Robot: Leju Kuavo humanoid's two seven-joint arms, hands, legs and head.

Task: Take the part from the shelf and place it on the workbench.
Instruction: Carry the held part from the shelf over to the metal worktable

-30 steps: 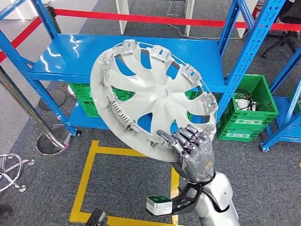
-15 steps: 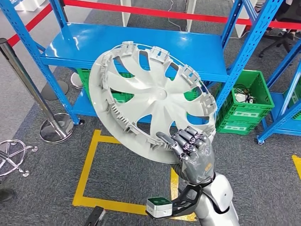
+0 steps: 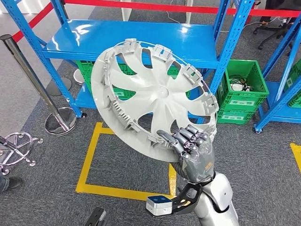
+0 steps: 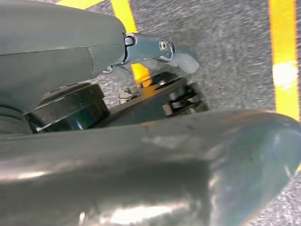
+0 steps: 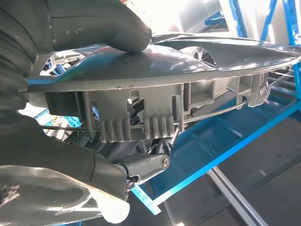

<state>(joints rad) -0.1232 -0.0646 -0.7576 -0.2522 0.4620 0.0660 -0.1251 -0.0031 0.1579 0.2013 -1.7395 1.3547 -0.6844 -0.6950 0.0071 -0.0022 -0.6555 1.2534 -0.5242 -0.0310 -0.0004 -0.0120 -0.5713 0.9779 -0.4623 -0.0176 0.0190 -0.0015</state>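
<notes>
— What lies ahead?
— Grey carpet with yellow tape (image 3: 87, 160), and a blue shelf (image 3: 131, 42) behind.
— And the part?
— The hubcap (image 3: 152, 101) is tilted in the air, its rim clamped by the right hand (image 3: 191, 150); the wrist view shows the thumb (image 5: 103, 23) on its face.
— Left hand (image 4: 142, 155)?
— Grasp unclear.

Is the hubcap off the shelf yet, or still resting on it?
Off the shelf. The hubcap is held tilted in the air by the right hand gripping its lower rim, above the floor before the blue shelf.
</notes>
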